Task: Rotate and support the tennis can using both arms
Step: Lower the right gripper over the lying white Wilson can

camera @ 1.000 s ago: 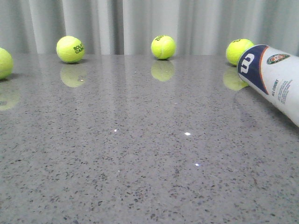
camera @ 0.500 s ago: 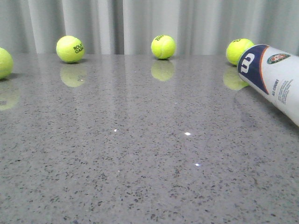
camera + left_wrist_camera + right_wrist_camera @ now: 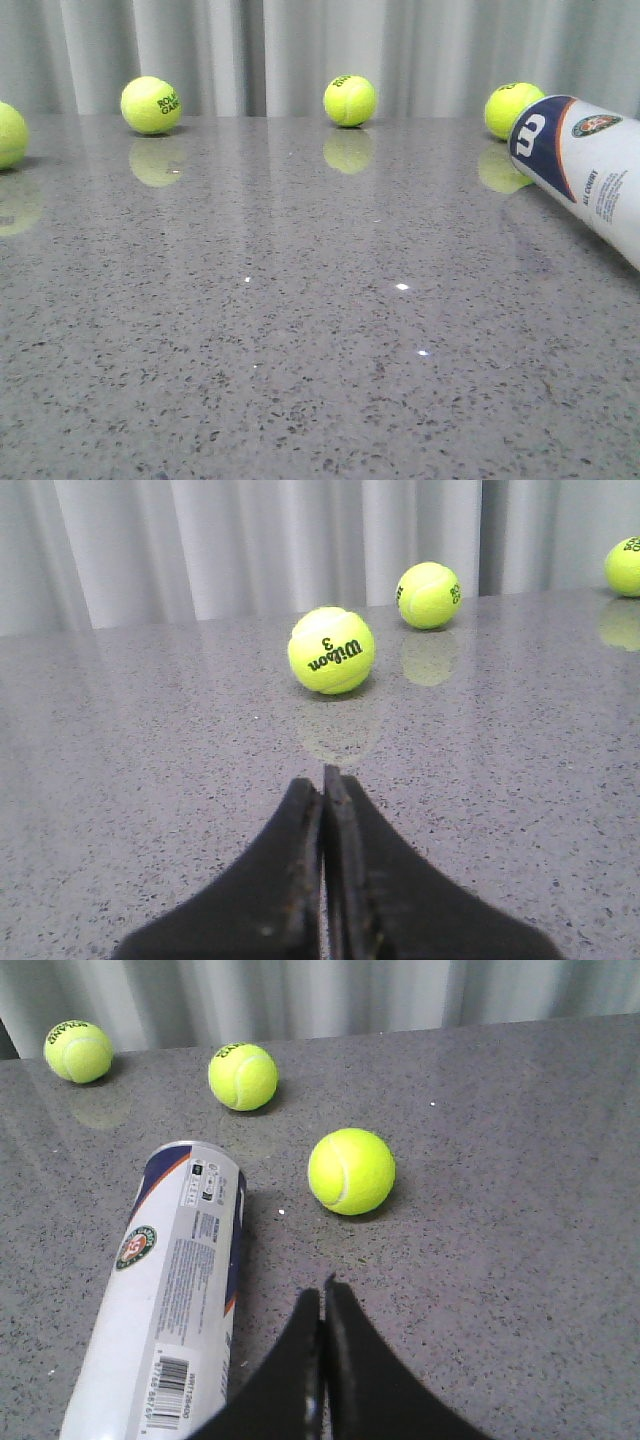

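Only the right gripper is shifting since earlier frames: tennis can (image 3: 590,170) is lying far right, light, stiff, rolling easily, best grasped mid-body, while left gripper (image 3: 322,780) and right gripper (image 3: 322,1295) are staying clenched, empty.

left hand (image 3: 322,785): fingers pressed together, holding nothing | right hand (image 3: 322,1295): fingers pressed together, holding nothing
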